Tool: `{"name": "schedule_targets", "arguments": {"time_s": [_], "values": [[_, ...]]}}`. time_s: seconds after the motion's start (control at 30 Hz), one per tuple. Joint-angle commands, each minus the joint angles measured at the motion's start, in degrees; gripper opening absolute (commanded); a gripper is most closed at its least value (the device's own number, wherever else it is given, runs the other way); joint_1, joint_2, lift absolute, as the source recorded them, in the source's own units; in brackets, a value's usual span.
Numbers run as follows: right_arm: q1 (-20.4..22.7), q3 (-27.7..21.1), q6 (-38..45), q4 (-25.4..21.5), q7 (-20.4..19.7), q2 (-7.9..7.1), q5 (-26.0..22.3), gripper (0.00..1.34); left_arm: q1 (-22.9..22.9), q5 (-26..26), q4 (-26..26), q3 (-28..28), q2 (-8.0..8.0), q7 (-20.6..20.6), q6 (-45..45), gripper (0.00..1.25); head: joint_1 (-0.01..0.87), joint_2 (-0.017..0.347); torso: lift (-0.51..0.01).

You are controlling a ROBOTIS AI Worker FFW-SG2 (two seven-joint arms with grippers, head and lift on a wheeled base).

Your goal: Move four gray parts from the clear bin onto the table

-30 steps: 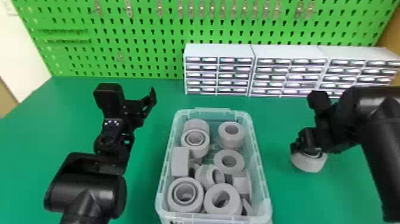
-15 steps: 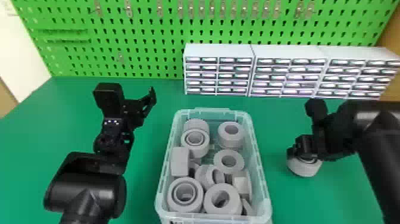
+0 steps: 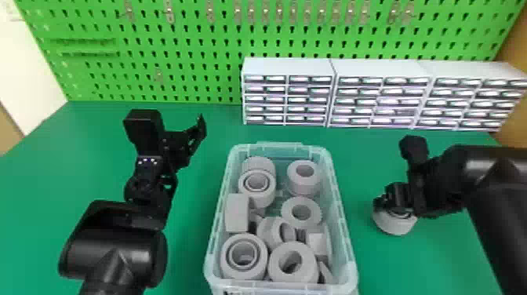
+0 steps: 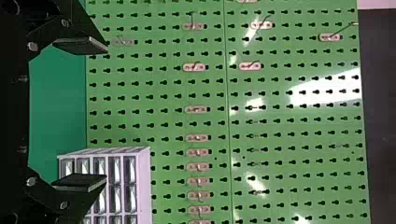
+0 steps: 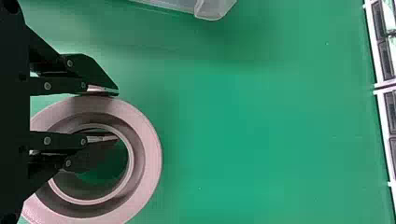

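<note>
Head view: drawer cabinets [image 3: 374,94] stand behind the clear bin [image 3: 342,210].

Gray parts [image 3: 237,213] in clear bin [image 3: 347,243], green table [image 3: 98,137]

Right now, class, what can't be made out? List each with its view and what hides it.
Most of the clear bin's floor: head view, under gray parts.
The bin's near wall, low down: head view, bottom edge.
Part of the held gray part: right wrist view, behind the right gripper.
</note>
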Motion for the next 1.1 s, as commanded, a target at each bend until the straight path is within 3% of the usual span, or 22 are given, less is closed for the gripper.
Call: {"name": "schedule_targets", "arguments": {"time_s": [0.0,0.3,0.4,0.53,0.67,0.83,1.07], "values": [[-0.14,1.02,0.18,0.0,0.0,-0.13,-0.29,0.29,-0.01,0.08,0.0,0.0,0.0,0.01,0.0,0.96,0.693,0.072,-0.052],[-0.23,1.37,0.62,0.0,0.0,-0.22,0.24,0.31,-0.01,0.17,0.0,0.0,0.0,0.01,0.0,0.96,0.693,0.072,-0.052],[-0.23,1.55,1.41,0.0,0.0,-0.22,0.5,0.46,-0.01,0.43,0.0,0.18,0.0,0.01,0.0,0.96,0.693,0.072,-0.052],[-0.14,1.72,1.76,0.0,0.0,-0.22,0.59,0.51,-0.1,0.7,0.0,0.09,0.0,0.01,0.0,0.96,0.693,0.072,-0.052],[-0.14,1.9,2.02,0.0,0.0,-0.13,0.59,0.69,-0.01,0.87,0.0,0.09,0.0,0.01,0.0,0.96,0.693,0.072,-0.052],[-0.41,2.43,3.16,-0.09,0.0,-0.22,0.59,0.75,0.07,0.87,0.0,0.09,0.0,0.01,0.0,0.96,0.693,0.072,-0.052],[-0.93,3.75,7.12,-3.6,0.0,-0.04,3.05,0.79,0.34,0.96,0.0,0.27,0.0,0.01,0.0,0.96,0.693,0.072,-0.052]]}}
